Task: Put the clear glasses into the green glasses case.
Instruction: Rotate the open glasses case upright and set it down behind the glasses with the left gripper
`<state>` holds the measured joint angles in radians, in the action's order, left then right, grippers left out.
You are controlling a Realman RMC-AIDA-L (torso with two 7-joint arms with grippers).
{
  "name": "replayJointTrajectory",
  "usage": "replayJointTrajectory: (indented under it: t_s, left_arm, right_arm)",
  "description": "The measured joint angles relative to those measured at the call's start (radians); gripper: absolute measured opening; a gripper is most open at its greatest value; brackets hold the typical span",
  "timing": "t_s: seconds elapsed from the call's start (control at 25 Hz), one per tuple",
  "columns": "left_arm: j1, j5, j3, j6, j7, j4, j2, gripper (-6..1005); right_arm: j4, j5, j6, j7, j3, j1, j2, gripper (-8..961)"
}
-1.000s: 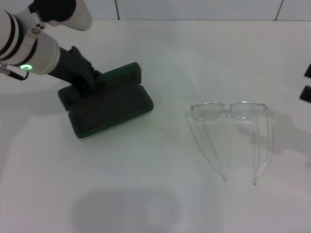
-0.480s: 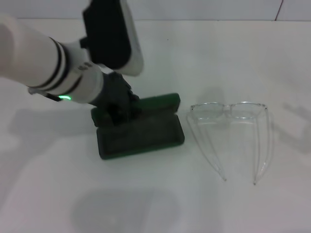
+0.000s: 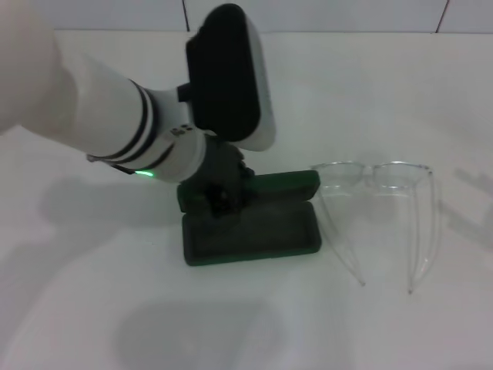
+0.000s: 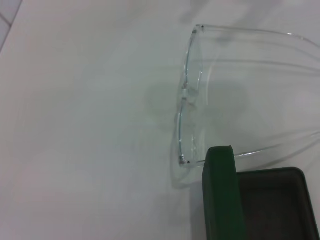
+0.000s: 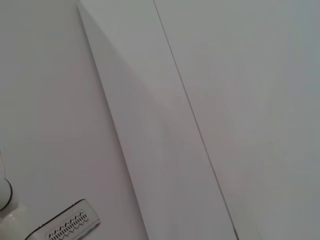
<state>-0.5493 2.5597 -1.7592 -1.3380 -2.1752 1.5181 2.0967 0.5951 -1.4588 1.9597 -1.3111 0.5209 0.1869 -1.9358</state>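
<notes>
Spanning every view, the plain white worktop [image 3: 254, 324] carries both of the task's things near its middle. Largest on it is the left arm, white with black bands and a green light, reaching in from the left edge with its left tool [image 3: 219, 193] down on the rear-left part of the dark green rectangular hard hinged case [image 3: 254, 231]; whether its fingers are apart or clamped on the case I cannot tell, since the dark wrist hides them. That case lies open, its dark lining upward and its lid standing along the side toward the far edge. Just beside it, toward the right edge, sit the colourless transparent plastic glasses [image 3: 377, 176], lenses toward the far edge, both long temple arms unfolded and pointing at the near edge; in the left wrist view one lens corner [image 4: 187, 160] looks touching or nearly touching the lid's end. The right tool shows in no view, its wrist camera facing bare surface, so it seems parked away. Judging by this, the case is open and placed close, but the glasses are not yet lifted or laid inside; essentially the whole transfer remains.
</notes>
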Motion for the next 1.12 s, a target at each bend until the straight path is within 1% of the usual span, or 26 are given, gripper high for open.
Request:
replayJointTrajectory:
  t_s: [0.12,0.44,0.76,1.12]
  left_arm:
    - [-0.005,-0.016,-0.022,0.026,-0.006,0.0,0.001,240]
    - [-0.044,-0.048,-0.058,0.096,-0.007,-0.022,0.002,250]
    - [-0.114,-0.05,-0.084,0.154,-0.009,-0.122,0.004,260]
    - [-0.122,-0.067,-0.11,0.223,0.0,-0.131,0.003,271]
  right_arm:
    - [0.0,0.0,0.0,0.005,0.0,-0.001,-0.001,739]
    - [-0.001,0.0,-0.002,0.014,-0.001,0.0,-0.003,739]
    - [-0.032,0.0,-0.005,0.038,-0.001,-0.002,-0.002,739]
    - [-0.04,0.002,-0.007,0.046,-0.002,-0.007,0.0,738]
